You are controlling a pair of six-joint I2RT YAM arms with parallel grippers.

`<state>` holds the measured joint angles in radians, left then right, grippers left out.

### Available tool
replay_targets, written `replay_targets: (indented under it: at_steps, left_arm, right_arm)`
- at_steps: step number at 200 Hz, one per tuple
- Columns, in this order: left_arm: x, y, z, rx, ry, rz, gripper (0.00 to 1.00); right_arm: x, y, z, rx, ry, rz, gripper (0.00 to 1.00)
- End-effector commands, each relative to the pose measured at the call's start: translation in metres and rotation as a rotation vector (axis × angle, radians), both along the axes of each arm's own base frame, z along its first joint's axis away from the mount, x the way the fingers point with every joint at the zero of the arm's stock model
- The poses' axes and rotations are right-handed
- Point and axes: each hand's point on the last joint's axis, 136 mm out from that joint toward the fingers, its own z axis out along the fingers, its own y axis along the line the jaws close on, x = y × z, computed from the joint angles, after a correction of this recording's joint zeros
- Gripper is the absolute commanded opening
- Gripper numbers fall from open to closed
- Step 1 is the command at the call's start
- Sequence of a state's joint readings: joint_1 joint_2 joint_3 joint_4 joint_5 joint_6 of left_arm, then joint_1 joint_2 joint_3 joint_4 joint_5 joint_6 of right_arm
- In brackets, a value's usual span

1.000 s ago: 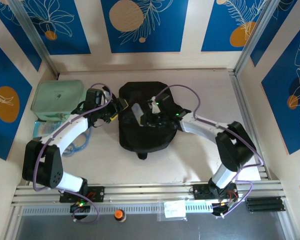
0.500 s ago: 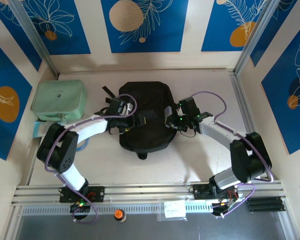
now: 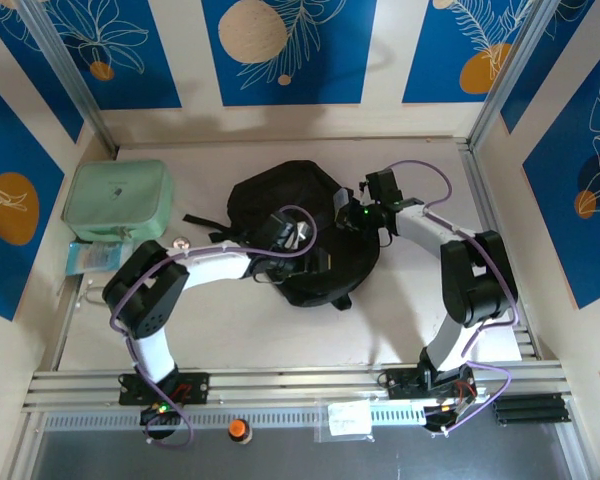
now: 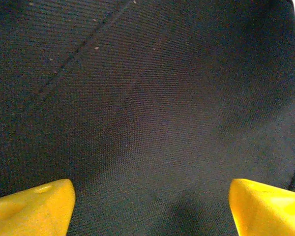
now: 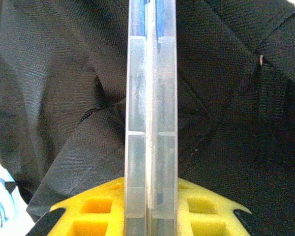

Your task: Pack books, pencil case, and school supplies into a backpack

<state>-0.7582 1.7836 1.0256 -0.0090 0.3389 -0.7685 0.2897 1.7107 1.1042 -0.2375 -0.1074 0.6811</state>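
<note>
My left gripper (image 4: 150, 209) has its yellow jaws spread wide, with nothing between them but the weave of the soft black fabric backpack (image 3: 270, 190) just ahead. I read that as a hand set to pinch or pin the cloth, not yet closed on it. My right gripper (image 5: 151, 206) has its jaws clamped on a clear rigid plastic box (image 5: 151, 98), held edge-on so its narrow side leads, and a streak of blue inside suggests pens. That slim presentation makes sense to me: the thin edge should slide into a zip opening more easily than the broad face. From the right wrist camera I can make out folds and a zip line in the fabric, but I cannot tell whether a mouth is open beneath the box. From above, the backpack lies crumpled at the middle of the tabletop (image 3: 230, 320). The right arm comes in at its two o'clock edge and the left reaches across toward its five o'clock side. A mint-green soft case (image 3: 117, 195) sits well apart at nine o'clock.
</note>
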Motion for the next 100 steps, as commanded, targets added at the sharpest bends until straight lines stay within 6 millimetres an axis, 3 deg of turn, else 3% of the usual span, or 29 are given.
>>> replay_targets:
  at_steps: [1,40,73,100]
  left_arm:
    - [-0.004,0.012,0.011,0.09,-0.022,-0.034,0.83]
    - [0.024,0.046,0.053,0.219,-0.193,-0.047,0.86]
    - [0.059,0.07,0.053,0.313,-0.243,-0.038,0.83]
    - [0.078,0.064,0.045,0.355,-0.247,-0.094,0.77]
  right_arm:
    - [-0.007,-0.002,0.032,0.015,-0.058,0.053,0.1]
    - [-0.027,0.0,0.06,0.062,-0.096,0.084,0.1]
    - [-0.04,0.004,0.063,0.096,-0.083,0.091,0.1]
    - [-0.047,0.007,0.063,0.11,-0.067,0.093,0.1]
